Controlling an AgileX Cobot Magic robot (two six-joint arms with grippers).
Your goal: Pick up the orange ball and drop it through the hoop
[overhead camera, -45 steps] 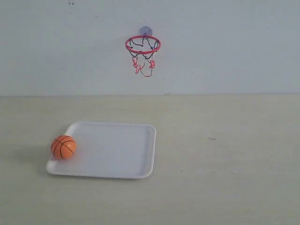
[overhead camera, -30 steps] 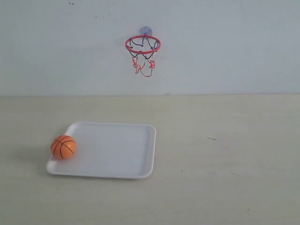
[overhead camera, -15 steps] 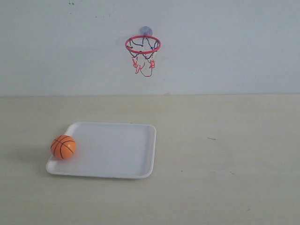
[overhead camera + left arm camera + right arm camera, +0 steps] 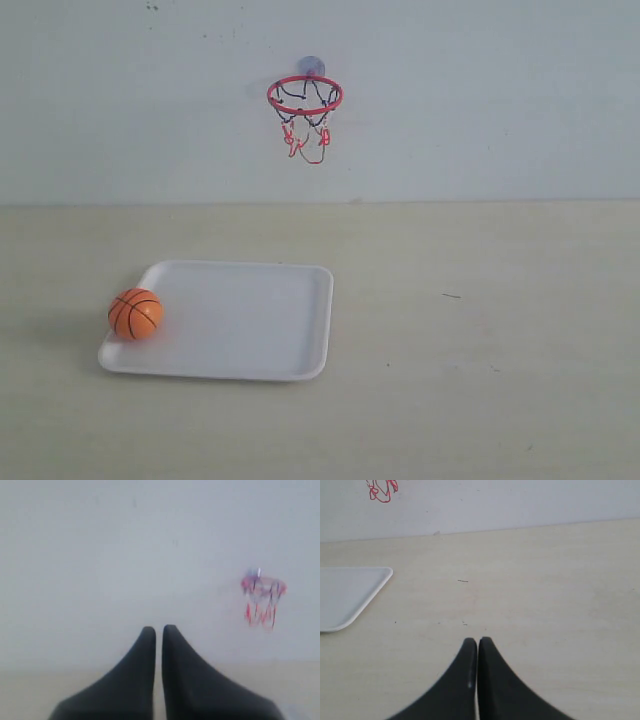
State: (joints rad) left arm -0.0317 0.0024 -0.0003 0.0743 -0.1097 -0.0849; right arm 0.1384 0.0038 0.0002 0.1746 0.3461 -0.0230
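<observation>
— Surface?
— Pale beige tabletop (image 4: 500,400), matte, filling the lower half of the exterior frame up to a light wall.
— Items directly on it?
— One white rectangular tray (image 4: 250,320) with rounded corners, lying flat at lower left of centre.
— Anything at its border?
— An orange ball (image 4: 135,314) straddles the tray's left rim; contact with the tabletop cannot be confirmed.
— Surface marks?
— One short dark mark (image 4: 453,296) right of centre, well apart from the tray.

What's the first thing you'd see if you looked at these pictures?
The bright orange ball pops out first, sitting at the left edge of a white tray on the pale table. Next comes the little red hoop, stuck high on the wall behind it.
</observation>
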